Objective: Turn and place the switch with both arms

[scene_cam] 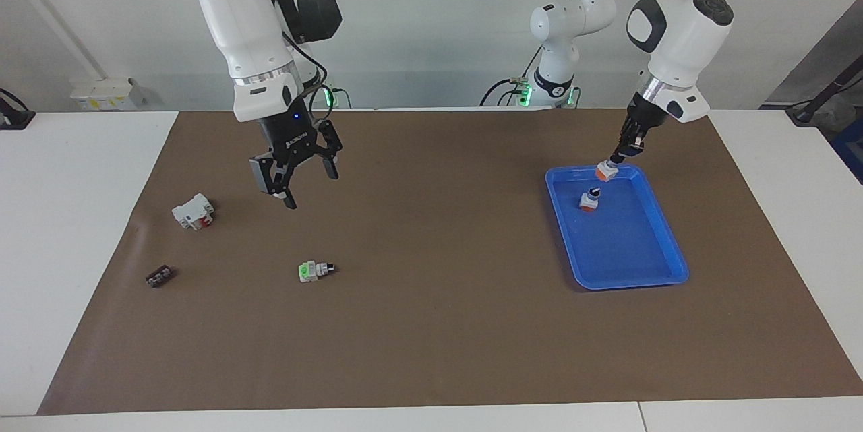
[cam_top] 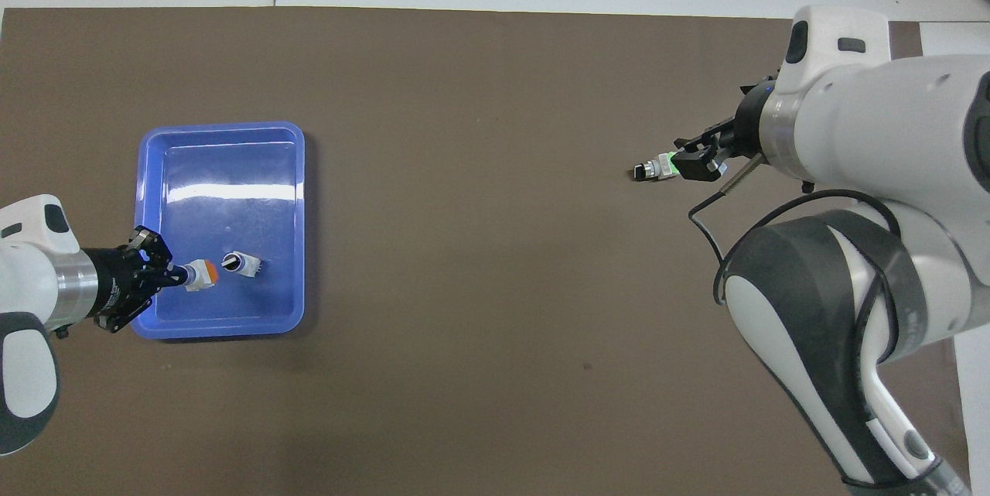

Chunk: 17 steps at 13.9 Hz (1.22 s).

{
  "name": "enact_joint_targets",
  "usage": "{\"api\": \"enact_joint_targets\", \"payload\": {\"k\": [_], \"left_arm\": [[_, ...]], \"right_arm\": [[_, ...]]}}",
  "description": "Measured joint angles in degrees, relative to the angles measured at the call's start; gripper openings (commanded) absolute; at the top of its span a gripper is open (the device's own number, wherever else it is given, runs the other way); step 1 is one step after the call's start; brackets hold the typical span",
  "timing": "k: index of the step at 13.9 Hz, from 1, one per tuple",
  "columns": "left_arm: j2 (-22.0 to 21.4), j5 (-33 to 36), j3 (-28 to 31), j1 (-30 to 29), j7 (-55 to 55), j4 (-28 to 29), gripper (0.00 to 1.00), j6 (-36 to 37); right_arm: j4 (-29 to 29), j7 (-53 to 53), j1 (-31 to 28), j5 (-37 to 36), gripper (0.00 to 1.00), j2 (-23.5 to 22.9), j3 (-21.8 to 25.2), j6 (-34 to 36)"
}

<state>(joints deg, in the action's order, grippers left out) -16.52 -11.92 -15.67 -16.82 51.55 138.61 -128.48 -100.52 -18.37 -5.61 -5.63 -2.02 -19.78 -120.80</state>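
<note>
The switch (scene_cam: 607,172) (cam_top: 202,275), white with an orange base, hangs tilted from its knob end just above the blue tray's (scene_cam: 634,280) (cam_top: 220,127) end nearest the robots. My left gripper (scene_cam: 616,158) (cam_top: 176,277) is shut on it. My right gripper (scene_cam: 296,179) (cam_top: 696,163) is open and holds nothing. It hangs high over the mat at the right arm's end, above the green-based switch (scene_cam: 313,271) (cam_top: 654,169) and well clear of it.
A near-identical switch with a redder base (scene_cam: 589,201) (cam_top: 236,264) stands in the tray close beside the held one. A white-and-red part (scene_cam: 193,211) and a small black part (scene_cam: 160,276) lie on the brown mat toward the right arm's end.
</note>
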Motion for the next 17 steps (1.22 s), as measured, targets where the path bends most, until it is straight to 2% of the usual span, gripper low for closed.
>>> {"api": "enact_joint_targets", "payload": {"k": [2, 5, 6, 8, 10, 13, 15, 17], "left_arm": [[2.71, 1.63, 0.0, -0.7, -0.86, 0.96, 0.0, -2.73], [7.54, 1.85, 0.1, -2.52, 0.56, 1.03, 0.0, -7.34], [8.58, 1.85, 0.18, -2.85, 1.52, 1.0, 0.0, -8.84], [8.96, 1.85, 0.18, -3.04, 2.7, 0.58, 0.99, -9.62], [8.97, 1.85, 0.18, -3.04, 2.94, 0.36, 1.0, -9.86], [8.97, 2.01, 0.02, -3.03, 2.7, -2.19, 1.0, -9.48], [8.88, 2.25, -0.25, -2.92, 1.34, -6.4, 1.0, -5.82], [8.65, 2.34, -0.56, -2.72, -1.17, -12.6, 1.0, 0.8]], "right_arm": [[1.16, 5.07, 2.56, -0.39, 1.0, 0.76, 4.93, 3.88], [3.17, 7.23, 6.81, 0.3, 1.0, 3.01, 14.97, 11.68], [3.97, 8.79, 7.3, 1.19, 1.0, 3.9, 16.92, 14.57], [7.83, 12.79, 7.34, 2.56, 1.0, 5.14, 18.53, 22.65], [10.33, 19.69, 7.29, 2.96, 1.0, 5.86, 18.77, 28.64], [9.32, 23.91, 7.54, 3.13, 1.0, 6.05, 18.58, 31.95], [8.99, 24.06, 7.55, 3.15, 1.0, 6.08, 18.53, 33.03], [9.04, 24.01, 7.57, 3.15, 1.0, 6.34, 18.43, 32.9]]}}
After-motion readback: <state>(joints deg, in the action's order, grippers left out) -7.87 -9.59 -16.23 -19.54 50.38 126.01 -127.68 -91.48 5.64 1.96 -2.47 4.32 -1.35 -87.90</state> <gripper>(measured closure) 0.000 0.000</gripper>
